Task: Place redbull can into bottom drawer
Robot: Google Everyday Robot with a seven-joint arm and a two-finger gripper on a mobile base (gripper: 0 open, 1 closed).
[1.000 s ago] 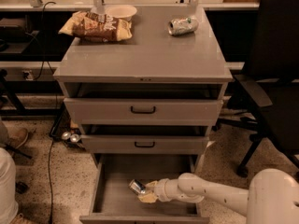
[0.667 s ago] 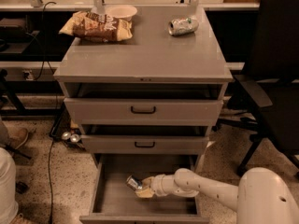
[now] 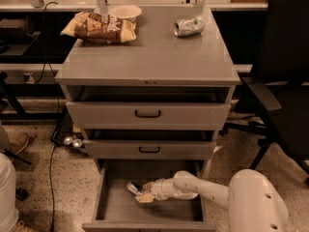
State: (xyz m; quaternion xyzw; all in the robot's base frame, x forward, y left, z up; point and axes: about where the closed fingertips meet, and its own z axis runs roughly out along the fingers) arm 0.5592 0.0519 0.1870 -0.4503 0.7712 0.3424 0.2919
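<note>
The bottom drawer [image 3: 120, 208] is pulled open at the foot of the grey cabinet, its flat floor showing. My gripper [image 3: 141, 194] reaches into it from the right, low over the floor at the middle left. It is opening around the redbull can [image 3: 133, 188], a small silver can with a shiny end that sticks out to the upper left of the fingers. The white arm [image 3: 207, 189] runs back to the lower right.
On the cabinet top lie a silver can with green marks [image 3: 189, 26], a brown chip bag [image 3: 100, 28] and a white bowl [image 3: 124, 12]. Two shallower drawers with black handles [image 3: 147, 114] stand slightly open above. A black chair [image 3: 285, 81] is at the right.
The gripper with the can has moved left and a little further into the bottom drawer. The camera has not moved.
</note>
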